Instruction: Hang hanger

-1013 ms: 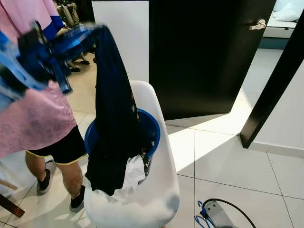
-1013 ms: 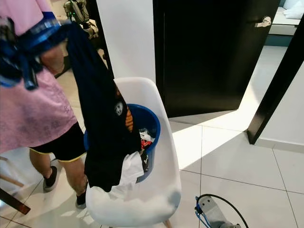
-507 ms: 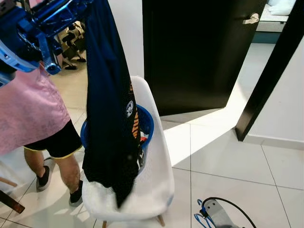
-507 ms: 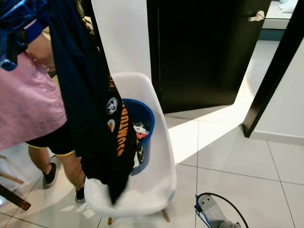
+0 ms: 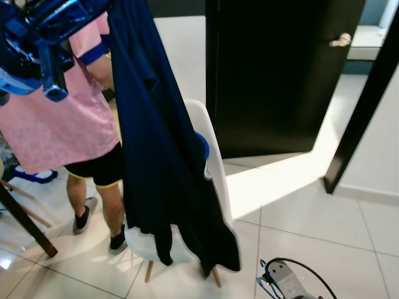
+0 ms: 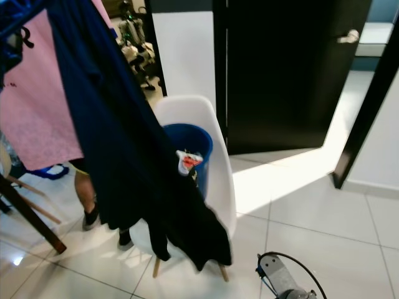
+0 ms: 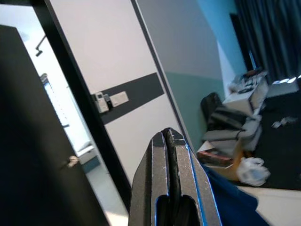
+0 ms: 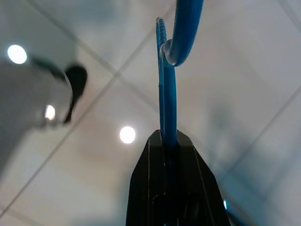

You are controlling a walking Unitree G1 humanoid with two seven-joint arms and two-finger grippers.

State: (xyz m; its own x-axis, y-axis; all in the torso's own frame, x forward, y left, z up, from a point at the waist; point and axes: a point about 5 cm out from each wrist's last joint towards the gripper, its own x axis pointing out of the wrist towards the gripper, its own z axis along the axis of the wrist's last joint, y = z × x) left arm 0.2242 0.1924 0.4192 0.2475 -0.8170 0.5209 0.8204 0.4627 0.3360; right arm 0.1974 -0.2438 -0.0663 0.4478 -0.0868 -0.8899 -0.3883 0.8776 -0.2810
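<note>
A tiled floor [image 5: 299,243] runs to a black door [image 5: 274,75], a white chair [image 6: 215,156] before it. The right pincer [image 8: 168,141] is pressed together on the blue hanger [image 8: 165,94], whose hook [image 8: 181,33] points toward twelve o'clock, long axis upright. The left pincer [image 7: 169,141] is pressed together on the dark garment [image 5: 162,168].

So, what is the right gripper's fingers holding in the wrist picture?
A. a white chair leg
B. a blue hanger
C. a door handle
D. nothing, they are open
B: in the right wrist view the black fingers are shut on the stem of the blue hanger, whose hook points down toward the floor.
</note>
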